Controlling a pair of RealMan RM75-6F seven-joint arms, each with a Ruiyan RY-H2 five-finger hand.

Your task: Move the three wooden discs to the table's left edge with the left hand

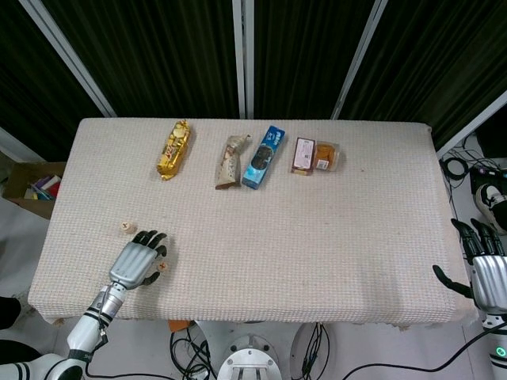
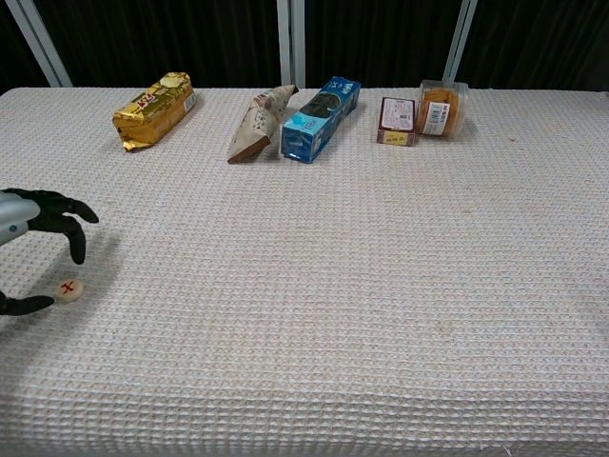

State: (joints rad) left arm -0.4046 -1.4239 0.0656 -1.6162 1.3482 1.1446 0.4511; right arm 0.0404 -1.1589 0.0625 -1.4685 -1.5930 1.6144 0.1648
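A wooden disc [image 1: 125,226] lies near the table's left edge; whether it is one disc or a stack I cannot tell. The chest view does not show it. Another wooden disc with a red cross [image 1: 162,267] [image 2: 68,288] lies nearer the front edge. My left hand [image 1: 139,262] [image 2: 36,221] is beside this disc, with the disc in the gap between its fingers [image 2: 68,224] and thumb [image 2: 21,305], holding nothing. My right hand [image 1: 485,269] hangs open past the table's right edge, fingers apart.
Along the far side lie a gold snack pack [image 1: 173,148] [image 2: 152,109], a beige wrapper [image 1: 230,161] [image 2: 259,121], a blue biscuit box [image 1: 263,156] [image 2: 321,119] and a clear cookie tub [image 1: 314,154] [image 2: 425,111]. A cardboard box [image 1: 32,186] stands on the floor to the left.
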